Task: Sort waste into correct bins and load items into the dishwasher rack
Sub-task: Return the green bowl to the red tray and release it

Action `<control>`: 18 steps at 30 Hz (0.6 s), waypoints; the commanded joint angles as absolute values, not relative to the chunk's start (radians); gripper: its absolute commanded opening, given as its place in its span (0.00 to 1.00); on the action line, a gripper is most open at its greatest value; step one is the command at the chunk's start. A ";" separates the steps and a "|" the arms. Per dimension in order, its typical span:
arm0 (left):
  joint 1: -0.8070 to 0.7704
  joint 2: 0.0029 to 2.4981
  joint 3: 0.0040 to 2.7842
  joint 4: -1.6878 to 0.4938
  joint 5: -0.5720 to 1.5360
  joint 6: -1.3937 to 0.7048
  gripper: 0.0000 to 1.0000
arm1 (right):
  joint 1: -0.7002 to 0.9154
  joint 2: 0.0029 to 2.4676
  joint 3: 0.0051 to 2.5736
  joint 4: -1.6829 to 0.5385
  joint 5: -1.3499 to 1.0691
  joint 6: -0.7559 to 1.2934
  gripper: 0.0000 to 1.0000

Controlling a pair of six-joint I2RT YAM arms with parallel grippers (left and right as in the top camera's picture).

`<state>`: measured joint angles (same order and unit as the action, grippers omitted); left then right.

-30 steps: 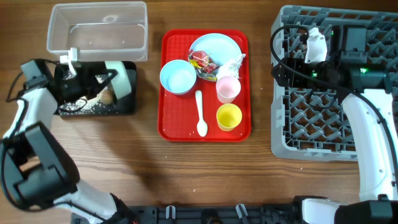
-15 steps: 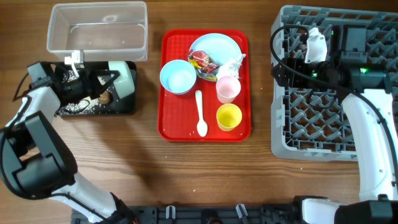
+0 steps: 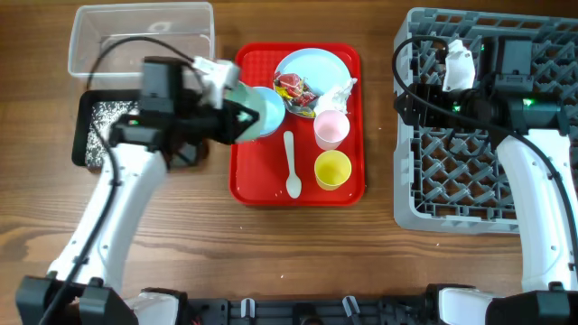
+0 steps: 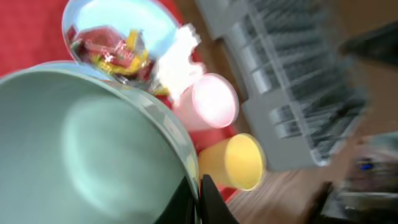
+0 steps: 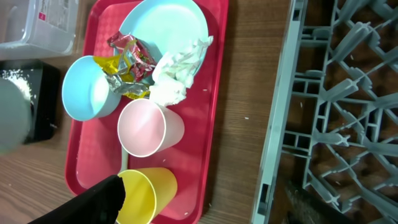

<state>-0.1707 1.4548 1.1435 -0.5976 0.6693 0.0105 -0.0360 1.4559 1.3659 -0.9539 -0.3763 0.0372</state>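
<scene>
Left pincer [image 4: 196,198], clamped on empty bowl [image 4: 81,143], had swung from left of red tray [image 3: 262,185] to over its left edge; tray next, probably. Right pincer [image 3: 447,86] wide, right of tray.

The table [image 3: 271,253] is brown wood grain and the serving tray [image 3: 262,185] bright red. At the tray's one o'clock, a light-blue plate [image 3: 318,63] carries crinkled red, yellow and silver wrappers [image 3: 293,88] and a white tissue [image 3: 340,92]. A pink cup [image 3: 330,128] shows at three o'clock, a yellow cup [image 3: 332,169] at four, and a white spoon [image 3: 291,162] near the centre. One light-blue bowl [image 5: 87,90] sits by a paler sea-green bowl [image 4: 81,143]. At the table's ten o'clock, white rice [image 3: 108,113] speckles the black tray [image 3: 83,149] beside a clear tub [image 3: 135,41]. The rack [image 3: 452,171] is a grey lattice.
</scene>
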 commanded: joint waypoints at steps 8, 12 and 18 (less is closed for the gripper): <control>-0.524 1.549 1.145 -0.650 0.102 -0.102 0.04 | -0.032 1.467 1.382 -0.952 -0.366 0.029 0.79; -0.558 1.628 1.145 -0.694 0.088 -0.126 0.04 | -0.032 1.467 1.382 -0.951 -0.366 0.027 0.79; -0.599 1.703 1.145 -0.704 0.080 -0.140 0.04 | -0.032 1.467 1.382 -0.951 -0.366 0.027 0.80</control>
<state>-0.5774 1.6722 1.1435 -0.7040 0.1047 -0.1192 -0.0360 1.4559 1.3659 -0.9539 -0.3737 0.0368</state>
